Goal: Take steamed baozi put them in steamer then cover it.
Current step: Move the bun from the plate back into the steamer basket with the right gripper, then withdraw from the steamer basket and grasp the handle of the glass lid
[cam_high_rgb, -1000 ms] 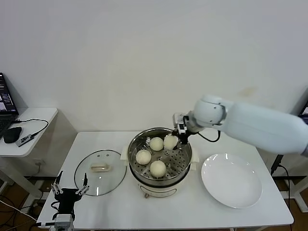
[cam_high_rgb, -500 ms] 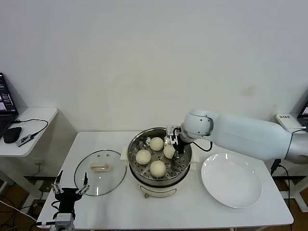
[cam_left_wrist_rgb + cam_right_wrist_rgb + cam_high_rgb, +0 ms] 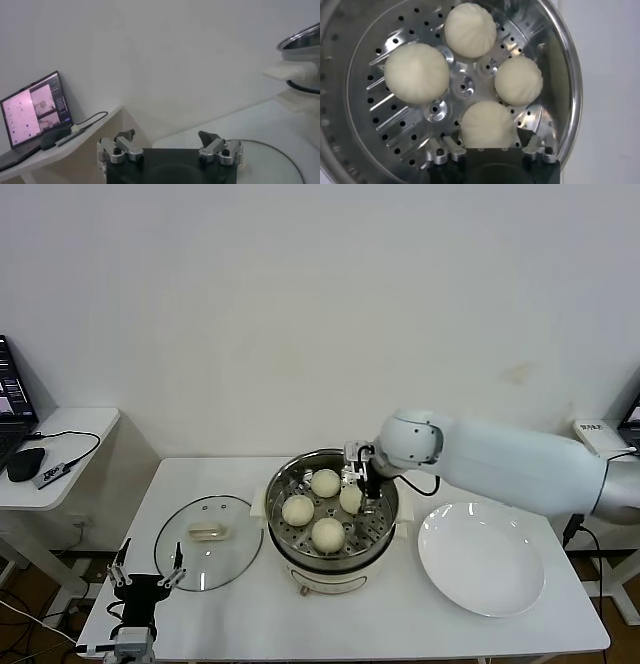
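The steamer point(image 3: 283, 481) stands mid-table with four baozi on its perforated tray point(image 3: 400, 125). Three baozi point(image 3: 325, 482) point(image 3: 298, 509) point(image 3: 328, 534) lie free. The fourth baozi point(image 3: 350, 499) rests on the tray between the fingers of my right gripper point(image 3: 363, 490), which reaches down into the pot with its jaws spread wide. In the right wrist view that baozi point(image 3: 486, 125) sits just ahead of the right gripper point(image 3: 485, 141). The cover point(image 3: 208, 542) lies flat on the table left of the steamer. My left gripper point(image 3: 147, 577) is open and empty by the cover's near edge.
An empty white plate point(image 3: 480, 559) lies right of the steamer. A side table point(image 3: 60, 434) with a laptop point(image 3: 32, 107) and cables stands to the left. The left wrist view shows the cover's rim point(image 3: 280, 152) and the steamer's side point(image 3: 300, 45).
My right gripper has come down into the steamer with the fourth baozi and set it on the tray, and its jaws now stand apart. The left arm has not moved.
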### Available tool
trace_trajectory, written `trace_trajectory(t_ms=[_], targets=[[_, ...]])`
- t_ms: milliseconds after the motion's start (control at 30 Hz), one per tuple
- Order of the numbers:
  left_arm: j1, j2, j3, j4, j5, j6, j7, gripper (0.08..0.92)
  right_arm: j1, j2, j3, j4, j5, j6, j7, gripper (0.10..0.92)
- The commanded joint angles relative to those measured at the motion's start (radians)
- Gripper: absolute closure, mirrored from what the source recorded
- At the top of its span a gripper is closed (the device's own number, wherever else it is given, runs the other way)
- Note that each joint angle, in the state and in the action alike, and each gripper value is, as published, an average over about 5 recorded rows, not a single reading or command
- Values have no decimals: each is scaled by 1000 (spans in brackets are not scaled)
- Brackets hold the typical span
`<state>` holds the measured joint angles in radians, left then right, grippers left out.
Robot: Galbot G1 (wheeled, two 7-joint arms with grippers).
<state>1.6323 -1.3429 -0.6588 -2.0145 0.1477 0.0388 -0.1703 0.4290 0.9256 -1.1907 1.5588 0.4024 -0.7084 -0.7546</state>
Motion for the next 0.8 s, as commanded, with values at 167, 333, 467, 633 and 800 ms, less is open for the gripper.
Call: trace_trajectory(t_ms=[167, 333, 467, 633, 800], targets=[[-2, 3, 6, 2, 1, 0, 1, 177, -42, -234, 183, 207, 120, 45, 239, 203], [-3, 3, 11, 4, 4, -1, 1, 177, -221, -386, 315, 280, 195, 199, 556, 203], [-3, 1, 16, 8, 8, -4, 0, 177, -569, -484, 585, 320, 176, 350, 714, 203], [-4, 1, 20, 18, 15, -10, -1, 177, -1147, -468, 1162, 344, 61, 493, 795, 203], [-2, 2, 25, 31, 25, -28, 0, 177, -1544, -282, 1584, 331, -38, 656, 776, 203]])
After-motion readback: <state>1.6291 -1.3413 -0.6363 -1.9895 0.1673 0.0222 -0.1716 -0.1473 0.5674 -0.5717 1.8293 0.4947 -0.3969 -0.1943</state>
